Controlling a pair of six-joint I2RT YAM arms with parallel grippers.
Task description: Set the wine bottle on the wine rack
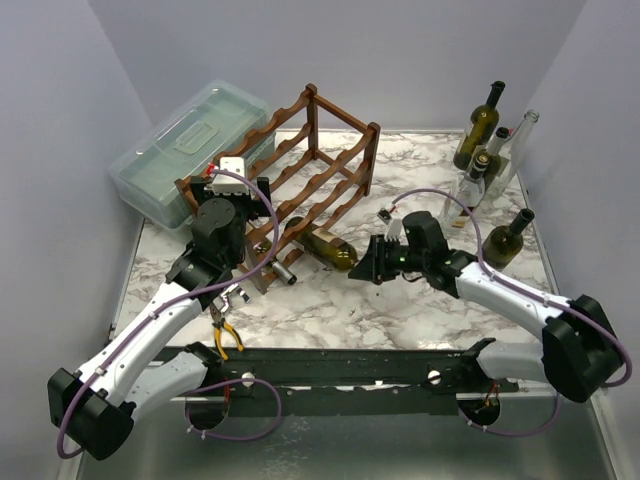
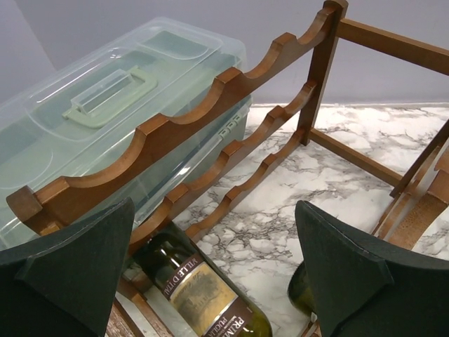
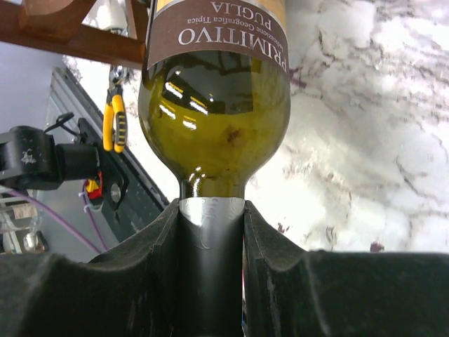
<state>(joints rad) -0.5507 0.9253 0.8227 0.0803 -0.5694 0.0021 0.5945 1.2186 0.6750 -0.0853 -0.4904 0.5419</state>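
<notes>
1. Overhead view: the wine bottle (image 1: pixel 330 247) lies on its side at the near right foot of the rack (image 1: pixel 320 150), base toward the frame and neck pointing right; the right gripper (image 1: pixel 372 262) is clamped on that neck; the left gripper (image 1: pixel 240 185) hangs over the rack's near left end. The step looks like feeding the bottle into the lowest tier; push along the bottle's own length and hold it level, so the base rides over the rail rather than butting it. The spare bottles (image 1: pixel 480 125) at the far right are well apart and no worry.
2. Left wrist view: the left gripper (image 2: pixel 214 232) stands wide and holds nothing; its fingers (image 2: pixel 70 274) flank the low rails of the rack (image 2: pixel 210 112), with the plastic box (image 2: pixel 105 105) beyond. A labelled bottle (image 2: pixel 203 295) lies low between them; whether it is the held one I cannot tell. This hand could brace the frame against the push; otherwise it should be out of the bottle's path.
3. Right wrist view: the right gripper (image 3: pixel 210 225) pinches the foil neck just below the shoulder of the wine bottle (image 3: pixel 214 119); the weight sits far from the grip, so go slowly; release only once the glass rests in dips on both rails; then withdraw straight along the neck.
</notes>
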